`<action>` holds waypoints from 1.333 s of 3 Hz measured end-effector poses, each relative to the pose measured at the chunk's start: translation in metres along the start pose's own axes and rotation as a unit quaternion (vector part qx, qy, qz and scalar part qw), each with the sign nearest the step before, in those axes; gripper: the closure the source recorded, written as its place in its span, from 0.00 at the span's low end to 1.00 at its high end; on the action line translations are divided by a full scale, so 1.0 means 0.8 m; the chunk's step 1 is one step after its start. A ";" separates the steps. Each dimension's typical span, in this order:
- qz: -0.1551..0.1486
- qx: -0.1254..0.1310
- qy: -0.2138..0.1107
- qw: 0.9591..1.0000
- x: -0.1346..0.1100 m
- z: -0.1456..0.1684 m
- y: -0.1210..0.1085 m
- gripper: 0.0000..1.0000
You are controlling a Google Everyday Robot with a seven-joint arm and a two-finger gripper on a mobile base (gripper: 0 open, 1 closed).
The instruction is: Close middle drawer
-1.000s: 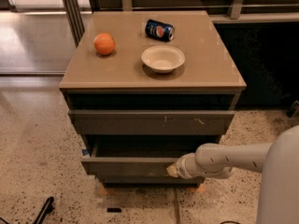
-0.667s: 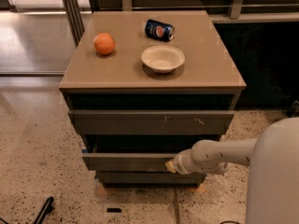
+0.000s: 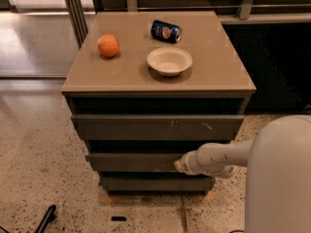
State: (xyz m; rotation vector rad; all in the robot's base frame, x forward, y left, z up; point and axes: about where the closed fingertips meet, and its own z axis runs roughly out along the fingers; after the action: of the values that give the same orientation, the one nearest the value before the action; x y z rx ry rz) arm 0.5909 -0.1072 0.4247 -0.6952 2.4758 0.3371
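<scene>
The gripper (image 3: 178, 166) is pressing on the middle drawer (image 3: 131, 162) front, toward the cabinet's (image 3: 155, 81) right side, likely to shove it in. The middle drawer is sticking slightly out of the cabinet; can't tell the gripper's state

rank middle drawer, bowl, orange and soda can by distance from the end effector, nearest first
The end effector sits low, right of centre.
1. middle drawer, right at its front panel.
2. bowl, up top, centre.
3. orange, left, and soda can, back: too close to call.
</scene>
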 end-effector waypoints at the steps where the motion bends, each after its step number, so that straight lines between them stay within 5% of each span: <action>1: 0.011 0.033 -0.019 0.999 -0.007 -0.004 -0.013 1.00; 4: 0.025 0.101 -0.063 0.993 -0.006 -0.025 -0.052 1.00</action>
State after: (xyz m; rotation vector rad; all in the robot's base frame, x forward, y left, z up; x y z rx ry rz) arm 0.6082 -0.1477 0.4399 -0.5128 2.3692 0.1404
